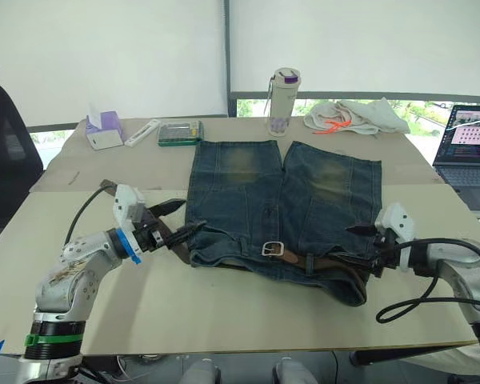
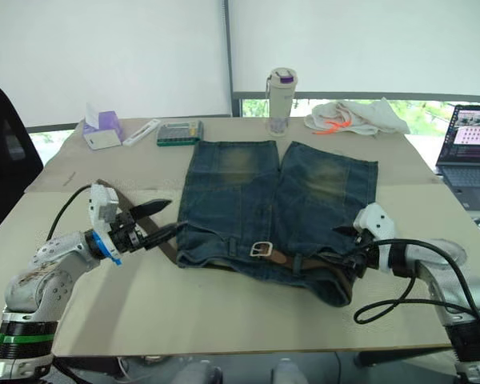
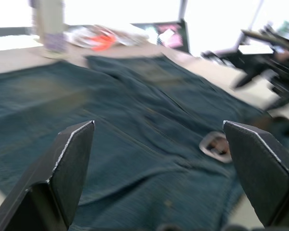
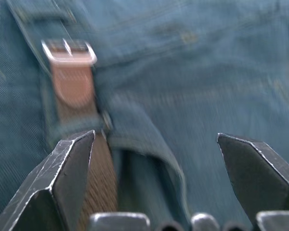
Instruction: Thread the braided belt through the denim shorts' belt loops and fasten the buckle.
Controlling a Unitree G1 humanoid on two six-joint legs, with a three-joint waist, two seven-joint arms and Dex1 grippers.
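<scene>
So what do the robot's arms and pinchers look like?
Both arms are silvery grey metal with white blocks at the wrists and black cables looping off. The left gripper has two pointy black fingers behind a bright blue ring. The right gripper also has black fingers.

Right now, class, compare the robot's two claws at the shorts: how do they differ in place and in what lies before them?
The left claw sits at the left edge of the denim shorts, above the table; the right claw sits at their right edge. The left claw faces plain denim with the buckle further off; the right claw has the braided belt right by one finger. Both are open and hold nothing.
</scene>
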